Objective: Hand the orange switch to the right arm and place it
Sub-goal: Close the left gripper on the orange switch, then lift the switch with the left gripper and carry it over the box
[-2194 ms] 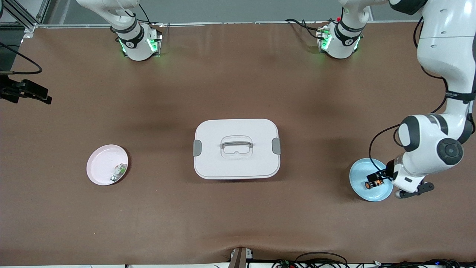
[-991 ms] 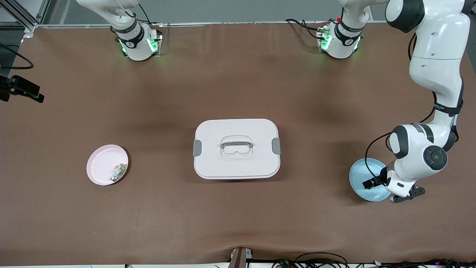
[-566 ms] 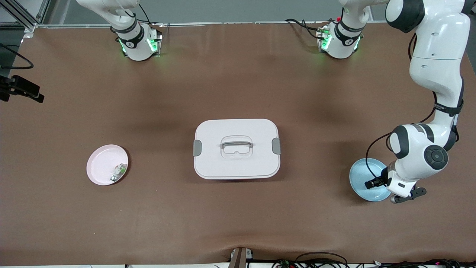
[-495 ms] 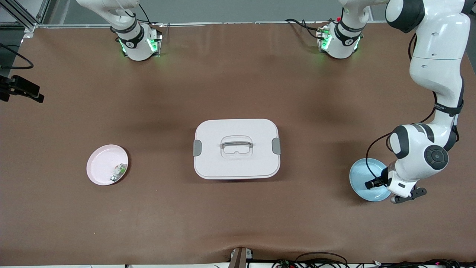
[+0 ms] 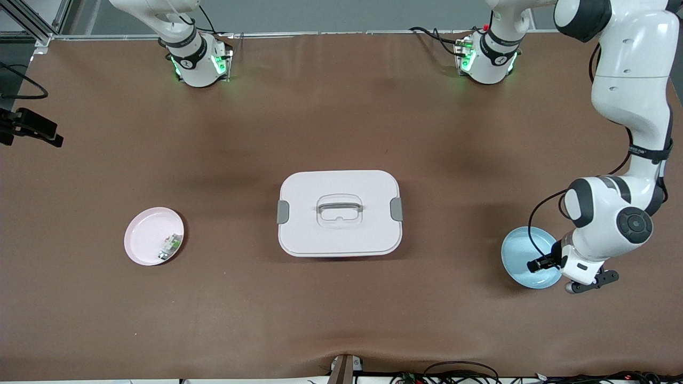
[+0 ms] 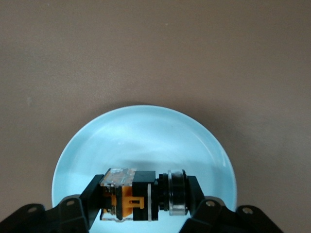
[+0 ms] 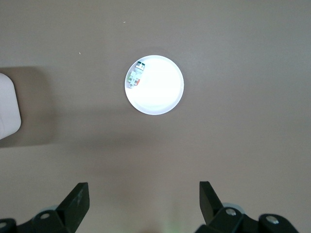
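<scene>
The orange switch (image 6: 138, 195), a stubby black cylinder with orange marks and a clear end, lies sideways between the fingers of my left gripper (image 6: 144, 196), which is shut on it end to end. The gripper (image 5: 540, 264) holds it over the pale blue plate (image 5: 522, 249), near the plate's middle. In the left wrist view the plate (image 6: 146, 136) fills the space under the switch. My right gripper (image 7: 144, 201) hangs open and empty high above the table, looking down at the pink plate (image 7: 163, 94). The right gripper is at the left edge of the front view.
The pink plate (image 5: 143, 240) toward the right arm's end holds a small green-and-white part (image 5: 169, 246). A white lidded box (image 5: 340, 213) with a handle and grey clasps stands mid-table between the two plates.
The left gripper has shut on the orange switch over the blue plate, and its hand has shifted slightly. The right arm has not moved.
</scene>
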`<state>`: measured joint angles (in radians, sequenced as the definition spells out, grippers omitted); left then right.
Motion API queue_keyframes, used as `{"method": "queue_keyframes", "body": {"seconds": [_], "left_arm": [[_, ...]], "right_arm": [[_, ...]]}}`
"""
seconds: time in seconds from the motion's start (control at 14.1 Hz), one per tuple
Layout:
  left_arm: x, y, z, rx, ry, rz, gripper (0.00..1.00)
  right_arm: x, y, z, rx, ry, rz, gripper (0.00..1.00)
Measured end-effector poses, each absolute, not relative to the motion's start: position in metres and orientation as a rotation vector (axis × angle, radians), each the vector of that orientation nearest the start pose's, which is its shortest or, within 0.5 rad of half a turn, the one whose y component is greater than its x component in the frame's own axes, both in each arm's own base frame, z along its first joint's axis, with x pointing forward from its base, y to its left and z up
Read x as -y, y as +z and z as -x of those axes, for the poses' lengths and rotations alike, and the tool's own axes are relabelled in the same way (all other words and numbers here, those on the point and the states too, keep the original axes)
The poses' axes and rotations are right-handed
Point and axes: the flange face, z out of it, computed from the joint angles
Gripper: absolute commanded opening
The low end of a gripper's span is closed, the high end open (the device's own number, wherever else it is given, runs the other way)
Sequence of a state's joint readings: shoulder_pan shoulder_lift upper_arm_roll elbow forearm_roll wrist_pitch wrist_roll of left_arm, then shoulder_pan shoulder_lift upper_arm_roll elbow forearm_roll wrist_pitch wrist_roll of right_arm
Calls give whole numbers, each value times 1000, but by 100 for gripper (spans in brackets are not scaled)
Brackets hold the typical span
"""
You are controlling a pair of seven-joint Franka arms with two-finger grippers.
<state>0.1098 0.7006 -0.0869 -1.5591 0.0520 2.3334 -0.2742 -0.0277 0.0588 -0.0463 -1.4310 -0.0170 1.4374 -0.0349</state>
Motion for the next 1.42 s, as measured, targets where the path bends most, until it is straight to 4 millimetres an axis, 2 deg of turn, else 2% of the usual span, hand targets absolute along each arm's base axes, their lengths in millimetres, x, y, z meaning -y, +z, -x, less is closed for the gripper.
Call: {"method": "queue_keyframes", "body": {"seconds": [0.28,0.5,0.85,1.06,1.27,1.42], "left_arm": [[17,331,-699,417,-20,3154,0],[50,380,-684,443,19,3158,0],[139,435,-657,585,113,3220,0],[179,471,-646,724,175,3264,0],[226,487,-631,945,299,3278,0],[262,498,-616,1132,435,3260,0]], "right_arm": [[43,645,-558,-65,85,3157,100],[42,642,-558,-64,102,3156,100],[42,635,-562,-62,120,3155,100],[42,637,-562,-63,113,3155,100],[40,636,-563,-56,111,3155,100],[29,631,-566,-26,124,3156,100]]}}
